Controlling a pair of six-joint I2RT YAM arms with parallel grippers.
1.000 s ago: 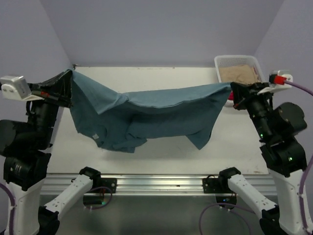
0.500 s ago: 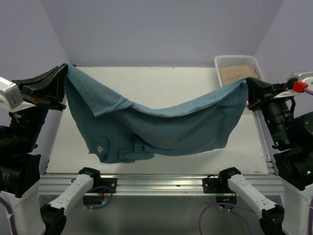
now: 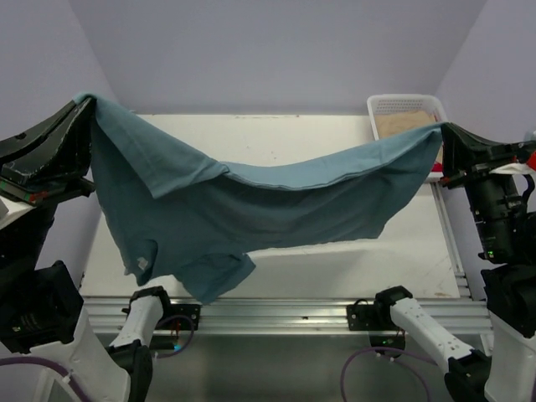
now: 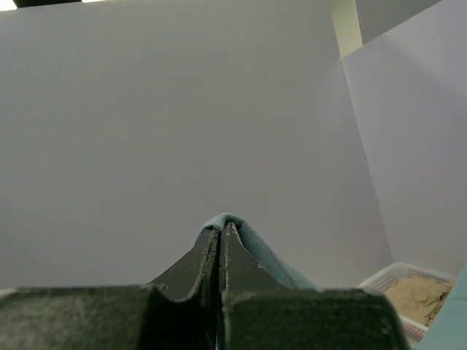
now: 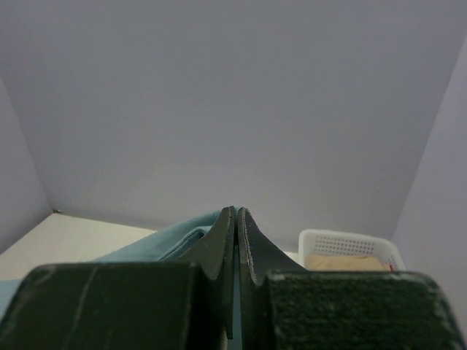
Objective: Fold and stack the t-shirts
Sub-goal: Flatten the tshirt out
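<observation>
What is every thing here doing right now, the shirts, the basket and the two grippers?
left gripper, shut on one end of the teal t-shirt.
right gripper, shut on its other end.
teal t-shirt, unfolded, hanging stretched between both grippers, sagging in the middle.
tan t-shirt, crumpled inside the white basket.
white basket, upright, holding the tan t-shirt.

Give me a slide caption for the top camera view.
Left claw and right claw hold a teal t-shirt stretched between them over the table, white basket at the far right.
</observation>
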